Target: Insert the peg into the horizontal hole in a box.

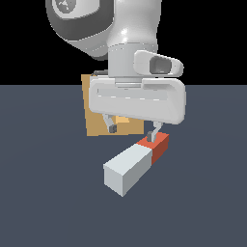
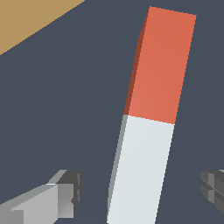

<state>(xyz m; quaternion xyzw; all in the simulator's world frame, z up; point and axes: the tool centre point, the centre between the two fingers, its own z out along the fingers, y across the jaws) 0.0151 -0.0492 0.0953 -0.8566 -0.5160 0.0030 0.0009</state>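
Observation:
The peg (image 1: 131,165) lies flat on the dark floor, with its pale grey-white part toward the camera and its red-orange end (image 1: 159,144) pointing away toward the box. My gripper (image 1: 132,132) is open and hangs just over the peg, near where red meets white. In the wrist view the peg (image 2: 148,131) runs between my two fingers (image 2: 65,192), with gaps on both sides. The tan box (image 1: 94,120) stands behind the gripper, mostly hidden by my hand. One corner of it shows in the wrist view (image 2: 26,17). The hole is mostly hidden.
The dark grey floor (image 1: 48,193) spreads all around the peg and box. No other objects show.

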